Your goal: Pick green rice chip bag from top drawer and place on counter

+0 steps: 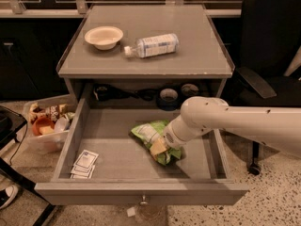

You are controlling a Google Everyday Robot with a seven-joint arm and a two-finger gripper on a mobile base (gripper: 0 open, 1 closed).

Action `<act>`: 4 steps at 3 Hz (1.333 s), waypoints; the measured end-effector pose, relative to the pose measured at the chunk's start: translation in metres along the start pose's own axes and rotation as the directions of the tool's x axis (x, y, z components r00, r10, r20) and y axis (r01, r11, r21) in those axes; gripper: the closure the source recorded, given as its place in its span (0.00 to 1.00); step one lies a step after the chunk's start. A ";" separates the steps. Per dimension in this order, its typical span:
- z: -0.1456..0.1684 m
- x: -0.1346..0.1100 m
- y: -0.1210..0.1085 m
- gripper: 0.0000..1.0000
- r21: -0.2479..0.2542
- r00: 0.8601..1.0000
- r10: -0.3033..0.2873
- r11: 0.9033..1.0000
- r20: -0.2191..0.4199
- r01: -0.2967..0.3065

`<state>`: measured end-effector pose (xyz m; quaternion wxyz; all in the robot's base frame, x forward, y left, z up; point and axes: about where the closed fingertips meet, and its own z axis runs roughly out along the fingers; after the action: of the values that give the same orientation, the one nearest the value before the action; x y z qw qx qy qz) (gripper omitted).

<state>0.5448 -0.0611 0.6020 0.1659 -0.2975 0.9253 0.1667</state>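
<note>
- Cabinet, grey, one unit. Its counter (197, 55), a flat grey rectangular top with a slightly raised rim, is in full view.
- Shallow round beige bowl (104, 36), upright, on the left rear part of the counter.
- Clear plastic bottle (153, 45) with a white label, lying on its side just right of the bowl and apart from it. Its cap end points toward the bowl.
- Wide, shallow grey top drawer (108, 142), pulled fully out toward the camera. It has a flat bottom and low side walls, with a small knob on the front panel.
- Crinkly light-green rice chip bag (146, 133) with a white printed panel, lying on the drawer bottom right of centre. It is inside the drawer, not on the counter.
- Small white paper packets (84, 163), a loose stack of several, in the front left corner of the drawer, well apart from the bag.
- White robot arm (244, 126), entering from the right edge over the drawer's right wall and angled down into the drawer.
- Two-finger gripper (159, 149), at the arm's end, down on the near right part of the green rice chip bag and touching it. Whether it is spread or closed on the bag cannot be told.
- Dark tape rolls (168, 96), in the back of the drawer, with black cables (117, 94) to their left.
- Clear plastic bin (47, 126) of mixed items, on the floor left of the cabinet.
- Black office chair (268, 41), right of the cabinet.
- Speckled floor (273, 192).
</note>
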 end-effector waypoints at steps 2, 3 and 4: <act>-0.021 0.000 -0.002 1.00 0.041 0.997 -0.030 0.999 0.068 0.027; -0.041 0.000 0.000 1.00 0.059 0.991 -0.061 0.997 0.119 0.054; -0.067 -0.002 0.003 1.00 0.093 0.981 -0.099 0.992 0.168 0.084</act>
<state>0.5309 -0.0848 0.6633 0.2654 -0.3169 0.8990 0.1445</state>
